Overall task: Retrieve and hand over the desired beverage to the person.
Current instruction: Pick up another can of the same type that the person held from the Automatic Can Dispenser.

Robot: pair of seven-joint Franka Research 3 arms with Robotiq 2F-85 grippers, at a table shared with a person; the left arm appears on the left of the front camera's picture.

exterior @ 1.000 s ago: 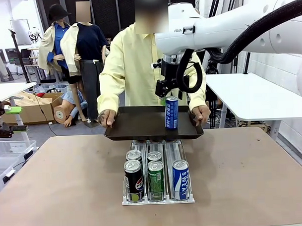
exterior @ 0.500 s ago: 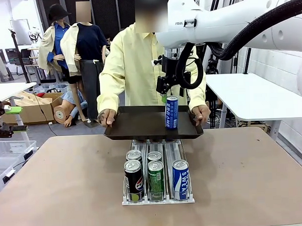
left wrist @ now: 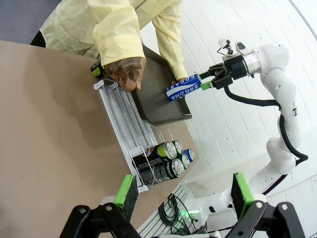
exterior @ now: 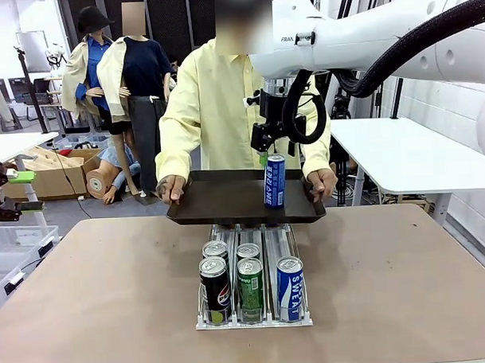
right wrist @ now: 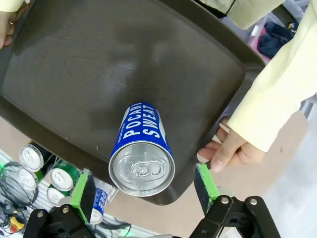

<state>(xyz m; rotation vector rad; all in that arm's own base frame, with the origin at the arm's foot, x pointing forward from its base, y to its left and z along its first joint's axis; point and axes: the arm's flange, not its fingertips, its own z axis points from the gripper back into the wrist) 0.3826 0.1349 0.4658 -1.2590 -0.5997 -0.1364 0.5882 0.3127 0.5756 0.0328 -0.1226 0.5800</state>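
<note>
Here, blue can (exterior: 275, 180) upright on tray (exterior: 227, 199), right gripper (exterior: 276, 152) over its top, fingers spread apart.

Across the dark rectangular tray (exterior: 219, 200), the whole stretch beside the upright blue aluminium can (exterior: 275, 181) lies bare. The person's hands (exterior: 172, 188) block both tray ends, the right gripper (exterior: 275, 151) hangs spread just above the can, and the clear can rack (exterior: 274, 240) crowds under the tray's near edge.
</note>
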